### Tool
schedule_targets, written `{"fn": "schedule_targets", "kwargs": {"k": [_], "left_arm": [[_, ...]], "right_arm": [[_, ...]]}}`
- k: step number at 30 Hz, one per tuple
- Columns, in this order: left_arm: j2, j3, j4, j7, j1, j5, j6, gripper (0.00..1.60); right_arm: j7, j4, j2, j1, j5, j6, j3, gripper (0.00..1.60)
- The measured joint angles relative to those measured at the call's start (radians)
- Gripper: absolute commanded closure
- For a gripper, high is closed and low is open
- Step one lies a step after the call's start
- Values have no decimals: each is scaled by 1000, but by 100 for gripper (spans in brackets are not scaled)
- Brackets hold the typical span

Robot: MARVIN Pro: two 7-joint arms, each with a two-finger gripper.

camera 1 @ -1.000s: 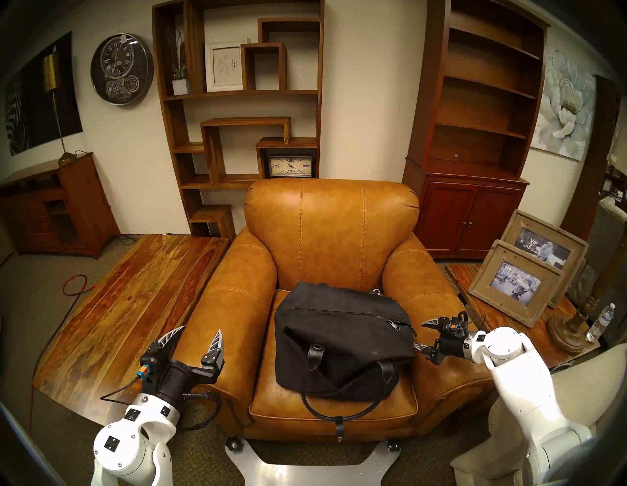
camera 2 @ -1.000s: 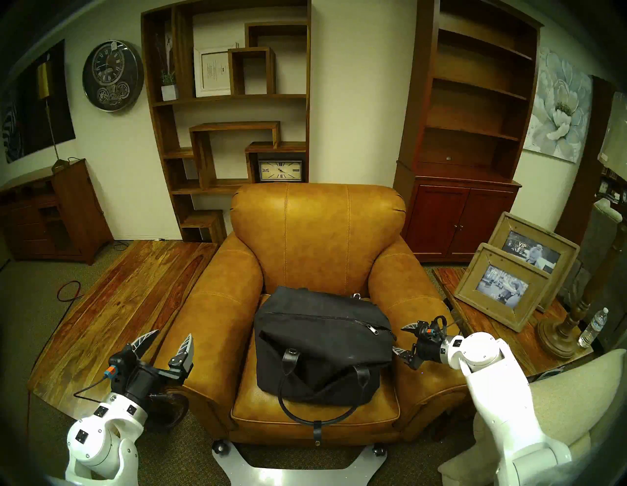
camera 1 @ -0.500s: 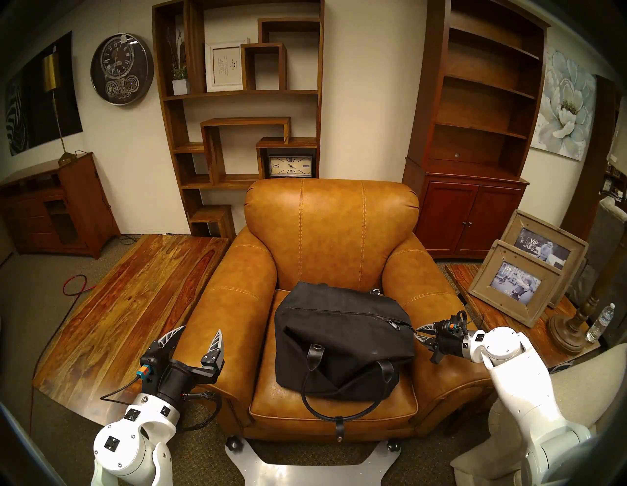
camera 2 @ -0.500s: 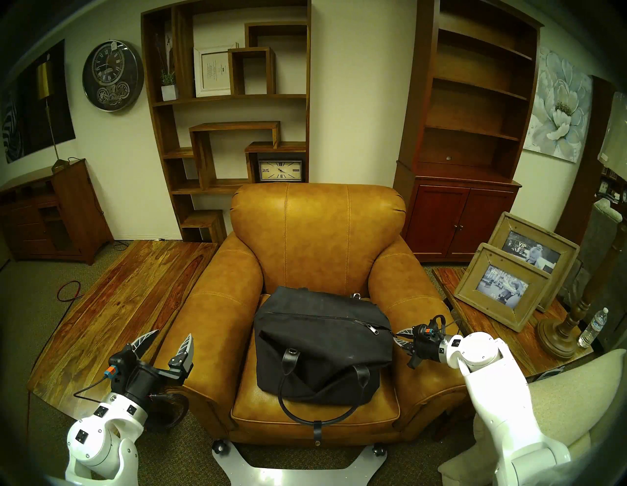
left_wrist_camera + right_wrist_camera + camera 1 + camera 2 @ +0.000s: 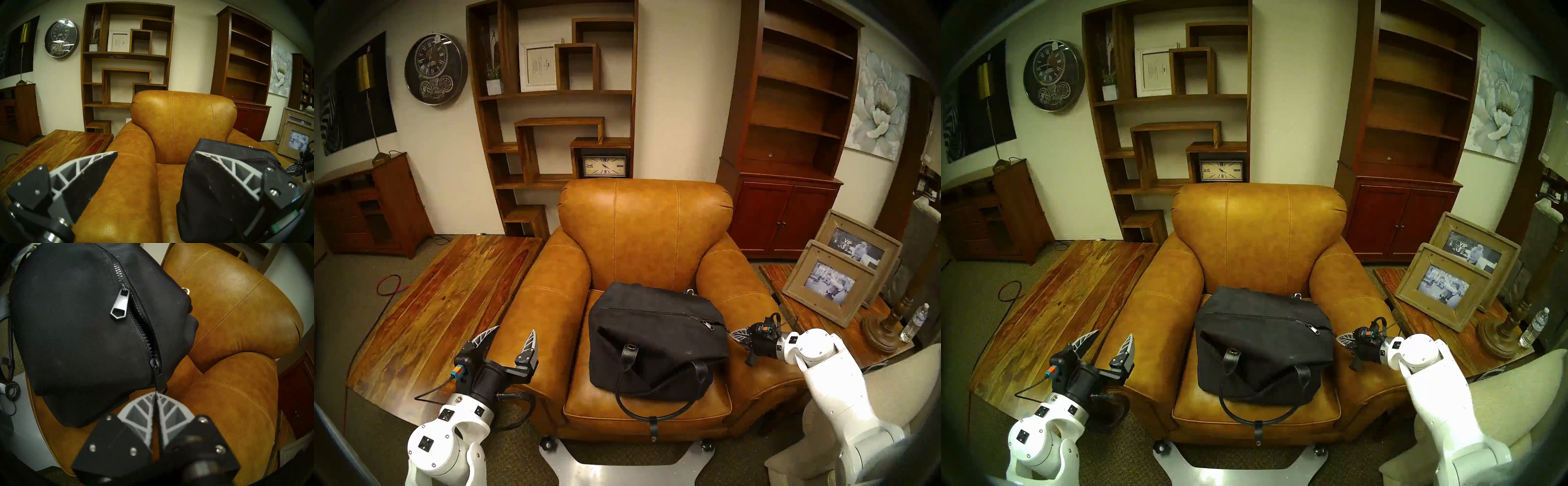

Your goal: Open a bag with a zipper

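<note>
R tool (image 5: 156,393) pinching zipper (image 5: 141,324) end, bag (image 5: 76,338)

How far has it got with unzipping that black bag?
Barely begun. Done: the right gripper has pinched shut on the zipper's end tail. In hand: holding that tail. Left: the pull tab lies untouched, the zipper mostly closed, and the left gripper open.
</note>
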Motion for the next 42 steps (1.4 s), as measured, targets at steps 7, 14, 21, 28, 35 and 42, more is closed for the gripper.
{"fn": "schedule_targets", "kwargs": {"k": [7,14,21,28,35,42], "left_arm": [[0,0,0,0,0,0,0,0],[0,0,0,0,0,0,0,0],[-1,0,0,-1,0,1,0,0],[-1,0,0,-1,0,1,0,0],[-1,0,0,-1,0,1,0,0],[-1,0,0,-1,0,1,0,0]], "right_arm": [[-4,3,-7,0,0,-5,0,160],[-16,14,-12,1,-14,-11,-8,160],[-28,41,-20,5,-43,-15,-27,160],[-47,68,-33,8,-55,-21,-28,32],[-57,66,-37,8,-45,-40,-7,0],[-42,34,-22,7,-32,-63,15,0]]}}
